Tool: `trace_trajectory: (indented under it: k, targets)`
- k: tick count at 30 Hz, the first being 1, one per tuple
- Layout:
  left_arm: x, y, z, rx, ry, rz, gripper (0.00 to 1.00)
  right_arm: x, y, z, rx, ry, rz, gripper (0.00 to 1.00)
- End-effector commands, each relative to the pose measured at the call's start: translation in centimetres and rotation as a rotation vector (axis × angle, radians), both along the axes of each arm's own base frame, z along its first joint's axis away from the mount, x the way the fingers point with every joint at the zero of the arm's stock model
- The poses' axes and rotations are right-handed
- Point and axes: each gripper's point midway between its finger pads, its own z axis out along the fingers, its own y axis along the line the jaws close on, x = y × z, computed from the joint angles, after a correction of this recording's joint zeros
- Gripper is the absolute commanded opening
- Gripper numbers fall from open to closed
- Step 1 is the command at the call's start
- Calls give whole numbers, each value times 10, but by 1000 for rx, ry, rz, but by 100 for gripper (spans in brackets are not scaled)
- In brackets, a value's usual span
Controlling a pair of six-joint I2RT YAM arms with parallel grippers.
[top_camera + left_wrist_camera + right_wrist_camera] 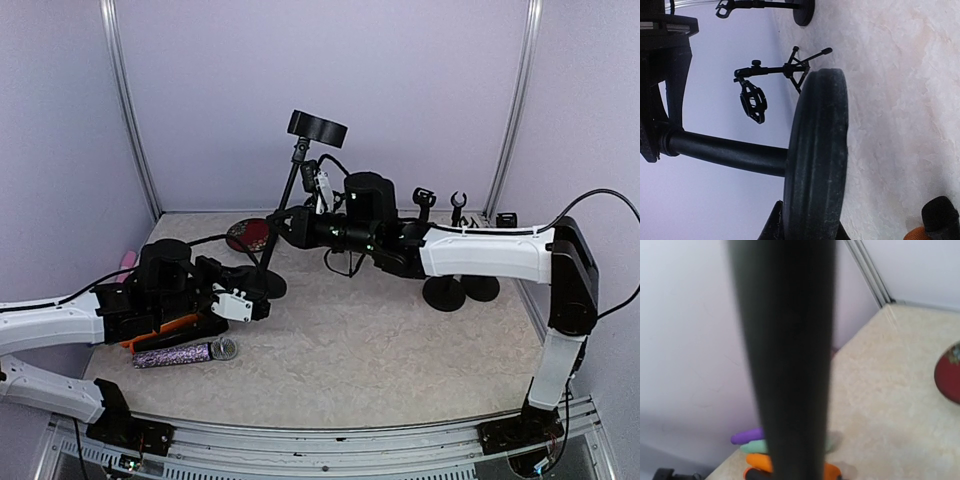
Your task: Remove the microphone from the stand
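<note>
At the far left of the bench (pixel 380 350) a pink item (pixel 127 260) lies against the wall, partly hidden by the left arm. Below that arm an orange object (pixel 160 328) lies flat. Just in front of it, nearest the arm bases, is the microphone (pixel 185 355). It is off the stand and lies on its side on the bench, its glittery handle pointing left and its mesh head pointing right. To the right, the left end effector (pixel 262 298) is raised well off the bench and closed narrow on the rim of the stand's round base (pixel 815 150). In the left wrist view the base appears edge-on with the black pole running off to the left. The stand (pixel 292 185) rises at a slight tilt to a dark round disc at its top. A red disc (pixel 248 235) lies on the bench just behind its base. Partway up, the right end effector (pixel 288 228) is clamped around the pole (pixel 785 365), which fills the middle of the right wrist view as a dark blur. Farther right, two more round-based stands (pixel 445 292) are close together near the back right corner, each with an empty clip on top. A small tripod stand (pixel 752 100) with a shock mount shows in the left wrist view.
</note>
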Motion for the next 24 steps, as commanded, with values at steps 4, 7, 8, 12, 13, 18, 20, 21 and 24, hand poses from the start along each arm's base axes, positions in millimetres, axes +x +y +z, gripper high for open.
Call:
trace_trajectory:
  k: [4, 7, 8, 12, 13, 18, 20, 21, 24]
  targets:
    - [0, -7, 85, -320, -134, -2, 0, -77, -20, 125, 274, -310, 282, 0]
    - [-16, -10, 98, -376, -135, -75, 0, -106, -28, 140, 329, -396, 406, 0]
    - [-21, -10, 102, -390, -137, -98, 0, -115, -31, 145, 343, -424, 444, 0]
    - [-34, -10, 109, -412, -165, -153, 0, -142, -41, 160, 373, -505, 562, 0]
    - [-35, -10, 111, -414, -175, -155, 0, -148, -43, 162, 378, -520, 591, 0]
    - [-36, -13, 118, -429, -196, -156, 0, -169, -49, 169, 404, -548, 714, 0]
    - [-36, -13, 122, -435, -213, -158, 0, -176, -52, 169, 421, -546, 765, 0]
    - [-36, -14, 123, -437, -218, -159, 0, -180, -53, 168, 426, -544, 792, 0]
    - [-36, -15, 126, -445, -228, -159, 0, -185, -54, 168, 436, -538, 836, 12]
